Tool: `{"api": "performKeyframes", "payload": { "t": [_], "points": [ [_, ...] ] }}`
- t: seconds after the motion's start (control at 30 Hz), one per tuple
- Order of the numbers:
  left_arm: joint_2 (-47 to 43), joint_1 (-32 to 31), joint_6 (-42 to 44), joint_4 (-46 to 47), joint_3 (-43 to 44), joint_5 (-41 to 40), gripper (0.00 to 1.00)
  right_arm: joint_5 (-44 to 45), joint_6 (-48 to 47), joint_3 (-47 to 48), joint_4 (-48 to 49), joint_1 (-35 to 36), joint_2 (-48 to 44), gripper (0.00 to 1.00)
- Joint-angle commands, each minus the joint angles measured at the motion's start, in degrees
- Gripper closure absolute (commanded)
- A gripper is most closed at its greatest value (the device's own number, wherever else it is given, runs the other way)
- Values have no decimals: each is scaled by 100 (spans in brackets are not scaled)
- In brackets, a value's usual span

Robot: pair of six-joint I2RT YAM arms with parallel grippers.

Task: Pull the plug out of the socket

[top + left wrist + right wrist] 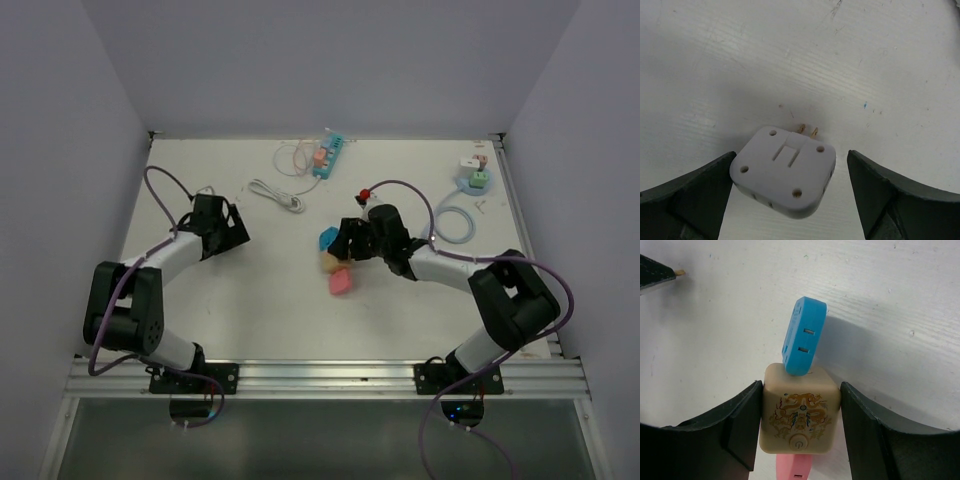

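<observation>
Right gripper (801,392): jaws closed against the two side faces of the socket (800,415), a beige cube held above the table (900,285). No gap shows on either side. In my judgement the grip is there to anchor the socket so that it does not drag along when a plug is drawn.

Blue plug (804,335): seated in the socket face beyond the fingertips. It stands out past the jaws and leans a little to one side, with its own two slots exposed. It is free of both fingers and open to a second gripper.

Pink plug (794,467): projects from the opposite socket face, back toward the wrist, between the fingers. Most of it is visible in the overhead view.

Left gripper (791,160): jaws wide, holding nothing. A white adapter (785,170) lies flat between them, close to the left finger and clear of the right. Its prongs (809,131) are bare and point away beyond the fingertips, so it is plugged into nothing.

Assessment: both coloured plugs remain seated, so the pull is not yet made. In the overhead view the left gripper sits well apart from the socket and would need to travel to the blue plug.
</observation>
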Motion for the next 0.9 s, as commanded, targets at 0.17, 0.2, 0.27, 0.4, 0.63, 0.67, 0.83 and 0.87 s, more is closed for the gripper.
{"api": "performKeyframes", "payload": {
  "t": [0.17, 0.2, 0.27, 0.4, 0.63, 0.67, 0.83, 0.87],
  "points": [
    [-629, 146, -109, 186, -21, 522, 0, 393, -1084, 465, -539, 629, -76, 100],
    [-717, 137, -100, 107, 5, 591, 0, 463, -1182, 501, -591, 786, -85, 100],
    [-892, 137, -135, 80, 6, 723, 0, 640, -1427, 545, -636, 945, -120, 100],
    [-1227, 137, -354, 246, -222, 1573, 1, 570, -1570, 484, -461, 1113, -217, 100],
    [-1535, -178, -1048, 1116, -855, 2832, 0, 446, -1806, 343, -170, 1271, -436, 100],
    [-1474, -292, -1214, 1187, -882, 2903, 0, 455, -1842, 326, -153, 1288, -454, 100],
    [-1201, -1084, -1777, 2030, -917, 3026, 0, 508, -1956, 238, -12, 1403, -594, 100],
    [-1175, -1154, -1996, 2179, -978, 3027, 0, 517, -1974, 211, -3, 1412, -621, 100]
  ]
}}
